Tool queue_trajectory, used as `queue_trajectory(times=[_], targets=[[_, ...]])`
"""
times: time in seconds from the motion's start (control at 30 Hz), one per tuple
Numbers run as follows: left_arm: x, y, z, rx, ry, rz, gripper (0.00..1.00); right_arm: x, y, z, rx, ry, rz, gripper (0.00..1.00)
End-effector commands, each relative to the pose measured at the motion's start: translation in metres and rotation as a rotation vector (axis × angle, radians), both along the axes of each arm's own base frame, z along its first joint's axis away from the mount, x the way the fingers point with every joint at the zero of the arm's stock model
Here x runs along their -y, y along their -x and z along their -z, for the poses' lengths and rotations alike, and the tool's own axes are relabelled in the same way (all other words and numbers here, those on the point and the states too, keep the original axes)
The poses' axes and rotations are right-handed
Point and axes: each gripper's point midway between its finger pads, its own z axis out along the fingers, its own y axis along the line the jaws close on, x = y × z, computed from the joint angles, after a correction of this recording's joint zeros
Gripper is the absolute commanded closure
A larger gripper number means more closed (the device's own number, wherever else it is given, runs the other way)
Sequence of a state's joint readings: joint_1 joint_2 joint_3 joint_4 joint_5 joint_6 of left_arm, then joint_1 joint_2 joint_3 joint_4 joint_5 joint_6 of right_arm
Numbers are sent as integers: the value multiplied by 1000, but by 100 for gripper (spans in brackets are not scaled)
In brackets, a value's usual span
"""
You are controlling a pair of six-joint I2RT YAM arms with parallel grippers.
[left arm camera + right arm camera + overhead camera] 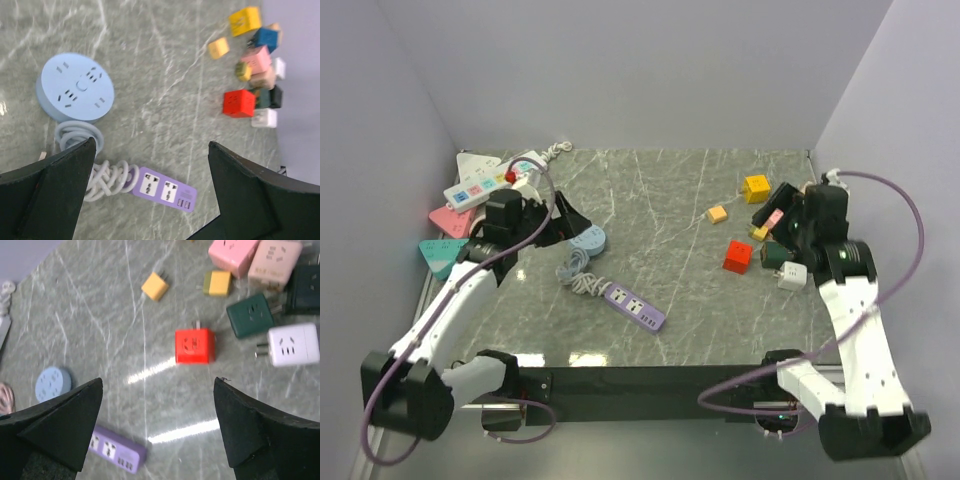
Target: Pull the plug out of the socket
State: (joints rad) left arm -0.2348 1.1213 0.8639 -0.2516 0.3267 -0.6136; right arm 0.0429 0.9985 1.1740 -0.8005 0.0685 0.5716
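Note:
The lilac-purple power strip [636,306] lies on the marble table near the front middle, its grey-white braided cord [578,273] bundled at its left end. In the left wrist view the strip [165,189] shows two white outlet faces, both empty; no plug stands in it. It also shows in the right wrist view [117,452]. My left gripper [563,222] is open and empty [152,142], hovering left of and behind the strip. My right gripper [786,228] is open and empty [158,380], over the loose adapters at the right.
A round blue socket [588,238] lies behind the cord. A white strip with coloured buttons [478,186], a pink one [450,218] and a teal one [440,251] crowd the back left. A red cube [738,256], a yellow cube [756,188] and several other adapters lie right.

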Motion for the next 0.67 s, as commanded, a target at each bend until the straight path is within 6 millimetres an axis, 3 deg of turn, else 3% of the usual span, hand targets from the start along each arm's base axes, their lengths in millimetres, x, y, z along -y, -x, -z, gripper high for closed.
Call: queue_trajectory(times=[0.0,0.07,0.1,0.13,0.23,0.33,0.47,0.63], targets=[[-9,12,-50,122,17,-35,1,-13,36,12,11,-11,-112,2],[-15,21,-58,140,24,-63,1,-27,54,-1,115,-39,-198,2],[-18,28,-65,160,43,-86,1,-41,62,6,124,-74,-282,2],[-22,31,-66,162,46,-104,1,-47,73,-4,196,-84,-315,2],[-32,44,-69,186,43,-148,1,-59,92,-3,249,-118,-378,2],[-41,55,-68,206,31,-179,1,-57,99,5,231,-117,-370,2],[-51,65,-69,210,12,-223,1,-59,107,-1,249,-104,-394,1],[-68,72,-79,260,-17,-295,1,-45,101,-7,288,-77,-301,1]])
